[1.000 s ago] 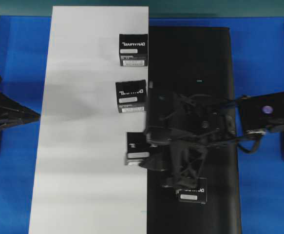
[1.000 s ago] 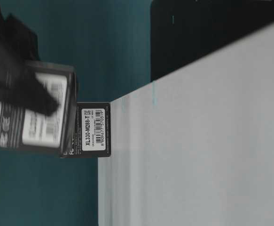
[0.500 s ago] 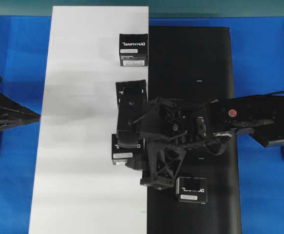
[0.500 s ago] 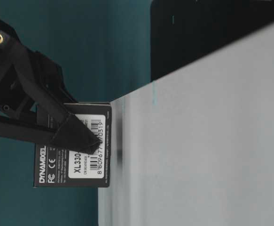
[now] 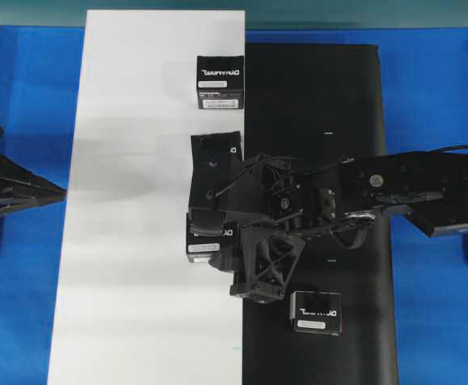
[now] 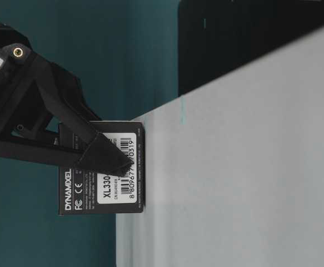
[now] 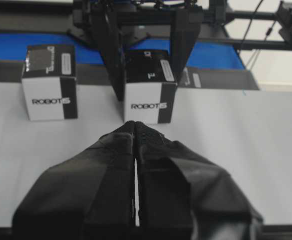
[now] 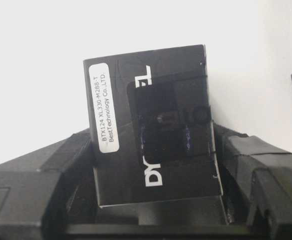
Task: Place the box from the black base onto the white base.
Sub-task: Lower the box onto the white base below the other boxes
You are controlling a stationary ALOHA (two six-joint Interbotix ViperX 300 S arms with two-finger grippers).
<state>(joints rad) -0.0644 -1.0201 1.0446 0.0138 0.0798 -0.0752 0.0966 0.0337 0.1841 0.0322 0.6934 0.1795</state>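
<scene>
A: Looking closest first, we have the right gripper (image 8: 156, 165) pinching the box (image 8: 153, 125) by its two opposite side walls, one finger (image 8: 50, 165) on either flank, the labelled top face turned up toward the wrist camera.

B: From table level the box (image 6: 103, 169) seems to sit right at the white base (image 6: 234, 167), perhaps just touching; we cannot tell for sure. Seen from overhead, it lies near the seam with the black base (image 5: 322, 96).

A: We judge it light, stiff cardboard, smooth enough to slide if squeezed weakly and easy to dent if squeezed hard. The flat side walls are the sensible place to hold it.

B: Beyond our fingertips two more boxes (image 5: 220, 82) stand on the white base, one partly hidden under the gripper; behind the wrist another box (image 5: 315, 311) waits on the black base.

A: Farthest off, the left gripper (image 7: 134, 127) rests pressed together, holding nothing.
</scene>
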